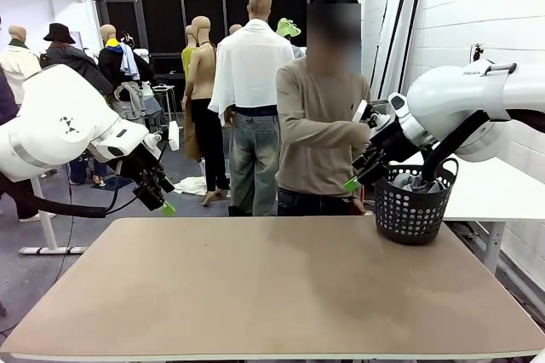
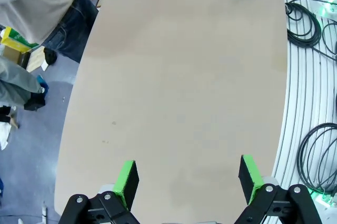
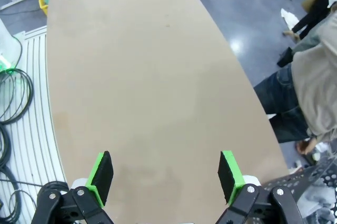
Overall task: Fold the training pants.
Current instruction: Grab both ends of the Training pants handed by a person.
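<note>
Two white arms are raised above a bare tan table (image 1: 272,286), seen from the front and from both wrist cameras. The left gripper (image 2: 188,177) hangs over the table's left part with its green pads (image 2: 126,179) spread wide apart and nothing between them. The right gripper (image 3: 165,175) is held high near the far right corner, its fingers likewise released and parted over bare tabletop. The training pants (image 1: 409,182) lie bunched as light grey cloth inside a black perforated basket (image 1: 415,210) that stands on the far right part of the table, partly behind the right arm's dark link. Neither gripper touches the cloth. A person (image 1: 315,124) in a tan sweater and dark trousers stands at the far edge, just beside the basket. As to writing, a dark emblem on the left arm's shell and a short dark print on the right arm's shell are both too small to read. No label can be made out on the basket or the cloth.
</note>
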Robot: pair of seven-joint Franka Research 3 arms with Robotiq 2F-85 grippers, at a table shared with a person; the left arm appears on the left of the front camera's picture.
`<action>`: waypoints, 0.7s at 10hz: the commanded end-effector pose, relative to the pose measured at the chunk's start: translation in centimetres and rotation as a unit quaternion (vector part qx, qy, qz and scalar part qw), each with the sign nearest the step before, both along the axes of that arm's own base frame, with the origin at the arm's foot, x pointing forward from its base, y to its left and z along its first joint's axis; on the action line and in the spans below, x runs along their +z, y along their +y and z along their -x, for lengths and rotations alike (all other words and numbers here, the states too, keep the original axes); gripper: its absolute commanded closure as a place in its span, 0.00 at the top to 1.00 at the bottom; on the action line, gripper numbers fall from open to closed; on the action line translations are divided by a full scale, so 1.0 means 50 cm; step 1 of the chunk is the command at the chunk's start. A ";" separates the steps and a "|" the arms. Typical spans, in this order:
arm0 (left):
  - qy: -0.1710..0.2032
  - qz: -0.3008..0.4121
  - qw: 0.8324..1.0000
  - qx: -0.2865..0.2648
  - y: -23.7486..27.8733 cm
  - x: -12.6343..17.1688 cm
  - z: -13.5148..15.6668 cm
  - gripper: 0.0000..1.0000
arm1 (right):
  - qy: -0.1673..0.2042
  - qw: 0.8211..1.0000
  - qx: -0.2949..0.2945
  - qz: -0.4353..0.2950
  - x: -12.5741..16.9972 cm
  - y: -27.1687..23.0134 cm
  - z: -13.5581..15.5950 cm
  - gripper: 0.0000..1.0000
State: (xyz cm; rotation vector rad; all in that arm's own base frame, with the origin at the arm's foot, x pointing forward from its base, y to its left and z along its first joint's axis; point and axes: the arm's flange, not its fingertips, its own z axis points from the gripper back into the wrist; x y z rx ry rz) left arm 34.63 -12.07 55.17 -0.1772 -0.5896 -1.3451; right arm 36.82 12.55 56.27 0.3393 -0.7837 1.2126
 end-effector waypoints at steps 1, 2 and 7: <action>0.007 0.009 1.000 -0.005 0.004 0.003 -0.003 1.00 | 0.004 1.000 0.006 -0.012 -0.002 0.003 0.000 1.00; 0.007 0.009 1.000 -0.005 0.004 0.003 -0.003 1.00 | 0.004 1.000 0.006 -0.012 -0.002 0.003 0.000 1.00; 0.007 0.009 1.000 -0.005 0.004 0.003 -0.003 1.00 | 0.004 1.000 0.006 -0.012 -0.002 0.003 0.000 1.00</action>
